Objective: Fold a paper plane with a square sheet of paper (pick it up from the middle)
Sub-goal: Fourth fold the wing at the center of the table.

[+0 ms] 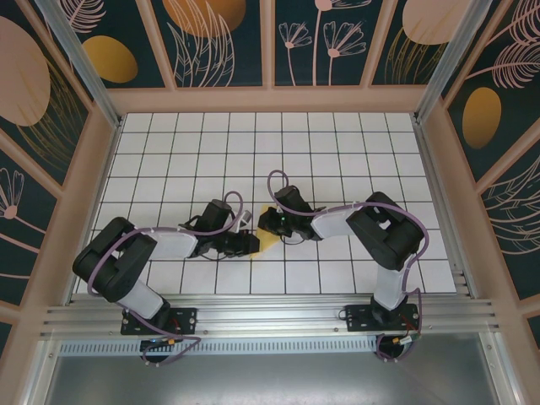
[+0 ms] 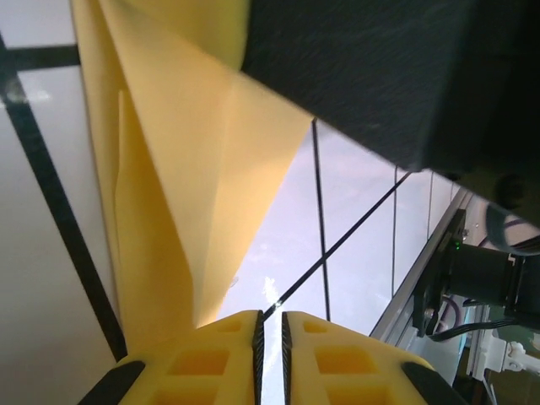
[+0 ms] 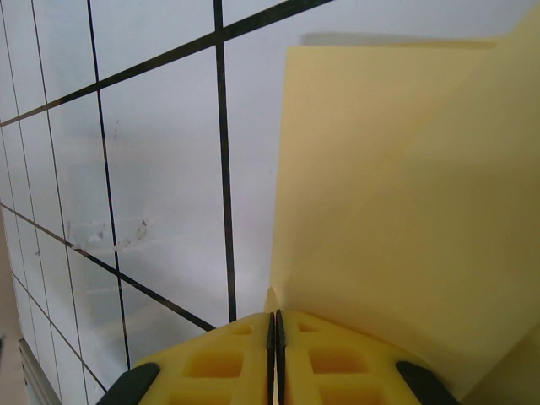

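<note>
Far surface (image 1: 253, 139): bare tiles, you pass freely.
Centre front: left claw (image 1: 246, 244) and right claw (image 1: 271, 222) nearly meet; sheet of paper (image 1: 267, 241) between blocks you.
Sides: walls (image 1: 76, 169) hem you in.

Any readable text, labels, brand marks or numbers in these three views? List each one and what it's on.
No readable text in any view.
folded yellow paper: blank, no print.
grid table: black lines only, no numerals.
wall panels: plant and oval artwork, no lettering.
left arm's base plate: any marking is too small to tell.
</note>
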Tool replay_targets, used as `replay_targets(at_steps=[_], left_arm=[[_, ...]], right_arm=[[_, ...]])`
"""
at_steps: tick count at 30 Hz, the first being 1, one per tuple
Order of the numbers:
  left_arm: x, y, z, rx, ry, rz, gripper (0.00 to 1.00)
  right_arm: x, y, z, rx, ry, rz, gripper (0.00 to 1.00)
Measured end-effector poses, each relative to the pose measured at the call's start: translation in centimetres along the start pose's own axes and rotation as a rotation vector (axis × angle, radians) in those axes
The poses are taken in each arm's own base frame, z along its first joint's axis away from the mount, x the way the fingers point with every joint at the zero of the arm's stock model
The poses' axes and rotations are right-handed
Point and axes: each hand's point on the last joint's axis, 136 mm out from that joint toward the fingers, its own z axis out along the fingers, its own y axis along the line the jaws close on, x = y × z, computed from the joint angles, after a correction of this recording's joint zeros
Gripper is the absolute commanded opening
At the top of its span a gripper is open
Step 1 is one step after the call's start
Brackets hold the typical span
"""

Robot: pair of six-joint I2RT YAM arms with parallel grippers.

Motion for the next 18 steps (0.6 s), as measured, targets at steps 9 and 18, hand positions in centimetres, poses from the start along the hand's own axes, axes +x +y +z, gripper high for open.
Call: replay_targets(at_steps=[9,18], left_arm=[[-0.1,1.5,0.1,-0.075,-0.010,0.012,0.14],[0.0,2.2,0.4,-0.086,-0.012,0.026,0.12]], right_arm=[[0.0,0.0,0.0,0.000,0.000,0.000,0.14],[0.0,0.0,0.0,0.004,0.001,0.000,0.14]])
